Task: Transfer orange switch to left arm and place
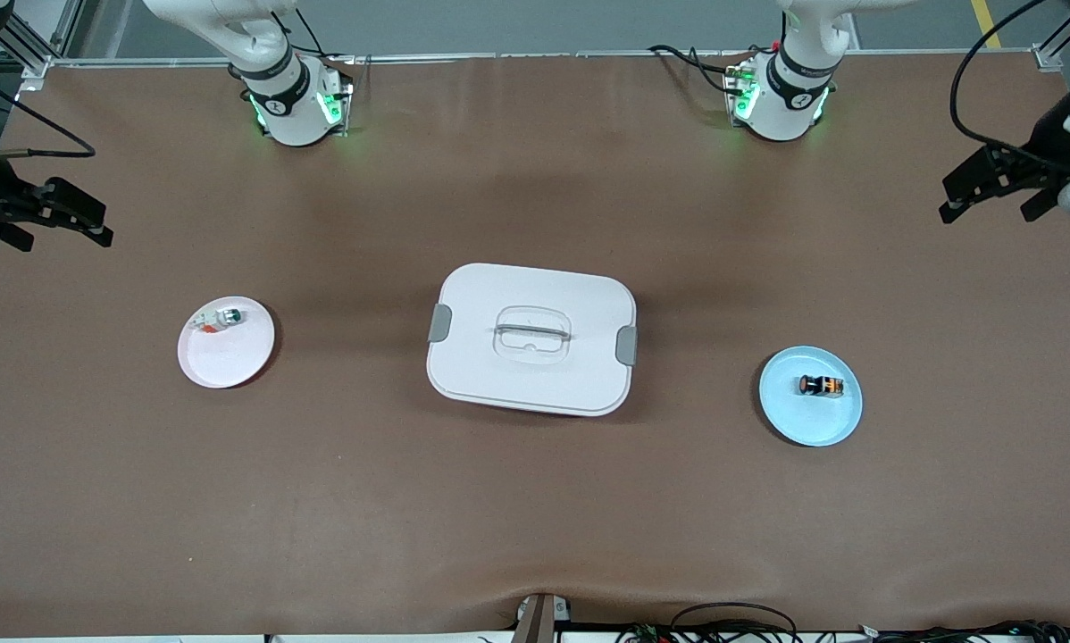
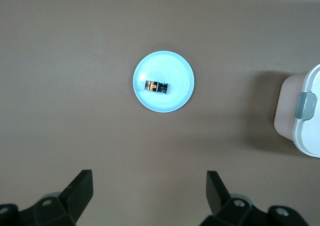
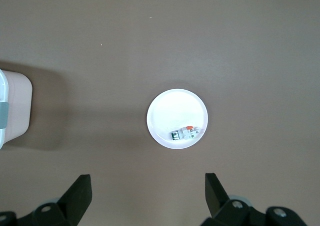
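Note:
The orange switch [image 1: 821, 385], a tiny black block with an orange section, lies on a small blue plate [image 1: 810, 420] toward the left arm's end of the table. In the left wrist view the switch [image 2: 156, 86] lies on the plate [image 2: 165, 102]. The white box [image 1: 499, 375] with grey clips stands at the table's middle, lid on. My left gripper [image 1: 989, 210] hangs open and empty over bare table at the left arm's end, also seen in its wrist view [image 2: 148, 178]. My right gripper [image 1: 60, 239] hangs open and empty over the right arm's end, also seen in its wrist view [image 3: 147, 181].
A small pink plate [image 1: 227, 357] holds a white-and-green part with a red bit [image 1: 218, 319] toward the right arm's end; the right wrist view shows the plate [image 3: 172, 111] and the part [image 3: 184, 133]. The box's ends show in the left wrist view [image 2: 305, 111] and the right wrist view [image 3: 12, 106].

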### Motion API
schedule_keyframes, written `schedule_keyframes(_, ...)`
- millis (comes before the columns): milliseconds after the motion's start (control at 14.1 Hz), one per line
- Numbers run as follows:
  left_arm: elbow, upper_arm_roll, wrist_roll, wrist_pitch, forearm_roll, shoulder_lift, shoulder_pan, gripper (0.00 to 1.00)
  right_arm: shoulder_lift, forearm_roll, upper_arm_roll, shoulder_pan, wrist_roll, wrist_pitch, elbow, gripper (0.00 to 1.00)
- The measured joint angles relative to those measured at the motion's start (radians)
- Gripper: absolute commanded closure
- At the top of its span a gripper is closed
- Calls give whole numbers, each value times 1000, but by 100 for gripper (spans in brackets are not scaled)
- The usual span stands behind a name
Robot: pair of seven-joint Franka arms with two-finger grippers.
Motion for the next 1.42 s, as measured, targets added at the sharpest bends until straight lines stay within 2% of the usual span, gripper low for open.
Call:
schedule_keyframes(284,20,0,0,-2,1,74,0,0,-2,0,0,0,0,0,0,0)
schedule_keyframes(1422,41,0,0,-17,1,75,2,0,-3,0,0,0,0,0,0,0)
